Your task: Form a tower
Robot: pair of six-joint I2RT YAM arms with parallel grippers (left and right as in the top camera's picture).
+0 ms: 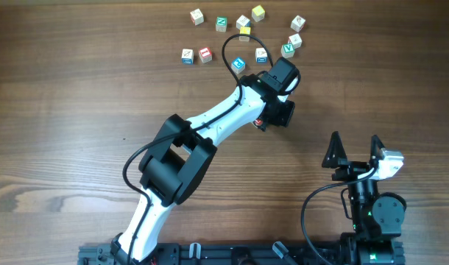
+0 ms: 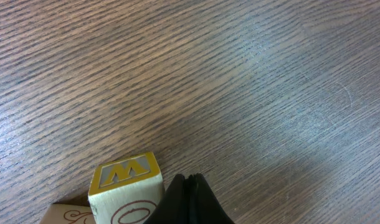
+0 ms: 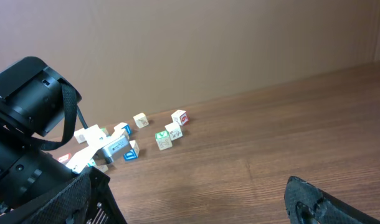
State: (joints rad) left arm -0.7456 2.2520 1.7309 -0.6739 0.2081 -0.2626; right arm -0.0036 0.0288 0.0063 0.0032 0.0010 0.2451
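Landmark: the scatter of loose blocks (image 1: 221,23) at the far side of the counter (image 1: 77,110).
Tower: no upright column can be made out in any view. The blocks in the scatter lie singly on the counter.
Left fingers (image 2: 189,200): clenched together with nothing between them, low over the counter at the near edge of the scatter.
Right fingers (image 1: 354,151): spread wide and empty, drawn back well apart from the scatter, on its near right side.
W block (image 2: 124,183): it has a yellow-framed W on top and shows only in the left wrist view. Part of a second block (image 2: 65,214) shows at its lower left, cut off by the frame, so I cannot tell whether the two are stacked or side by side.
Key relation: the W block sits just beside the left fingertips, to their left in the wrist view. The tips are beside it, not around it, and whether they touch it is unclear.
Long axis: a single block has none. A tower's axis would be upright, so blocks probably have to be lowered from above.
Nearer arm: the left, by far.
Next move, as a judgement: the left fingers would have to open and shift sideways over a block before any grasp.
Risk: the clenched tips are close enough to nudge the W block.
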